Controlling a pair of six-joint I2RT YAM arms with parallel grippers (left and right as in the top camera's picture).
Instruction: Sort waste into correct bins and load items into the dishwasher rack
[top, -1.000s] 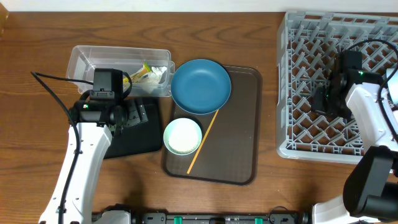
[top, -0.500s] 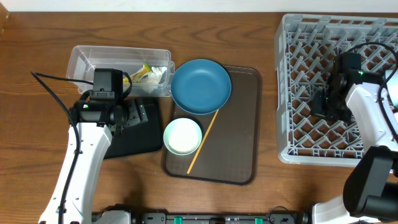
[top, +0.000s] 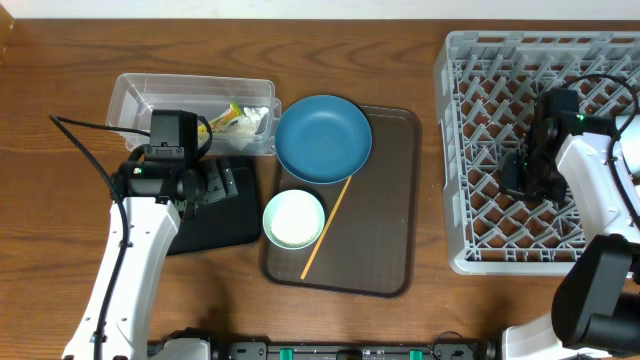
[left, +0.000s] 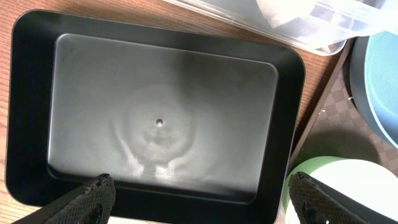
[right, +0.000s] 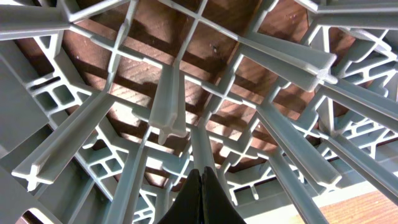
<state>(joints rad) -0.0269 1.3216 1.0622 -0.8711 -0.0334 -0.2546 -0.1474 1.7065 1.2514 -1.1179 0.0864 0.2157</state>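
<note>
Right claw (right: 202, 198): down inside the dishwasher rack (top: 480, 120), its fingers pressed together, with a thin grey rib running straight into the tips. From here it looks clamped on that rib.
Dishwasher rack: sits on the right side of the counter (top: 380, 50), brown wood showing through its lattice. I can make out no dishes among the pegs.
Left claw (left: 202, 200): fingers spread wide apart, holding nothing, hanging over the black bin (left: 31, 37).
Black bin: bare inside, only a dull sheen on its floor. It lies left of the brown tray (top: 385, 220), its far edge just beside the clear tub (top: 135, 100).
Clear tub: behind the black bin, toward the far edge of the counter, with the snack wrapper (top: 238, 118) lying at its right end.
Blue plate (top: 323, 138): on the tray's far left corner, overhanging the edge and close against the tub.
Mint bowl (top: 294, 218): upright on the tray's left edge, nearer than the plate.
Wooden stick (top: 325, 228): flat on the tray, slanting from just under the plate down past the right of the bowl.
</note>
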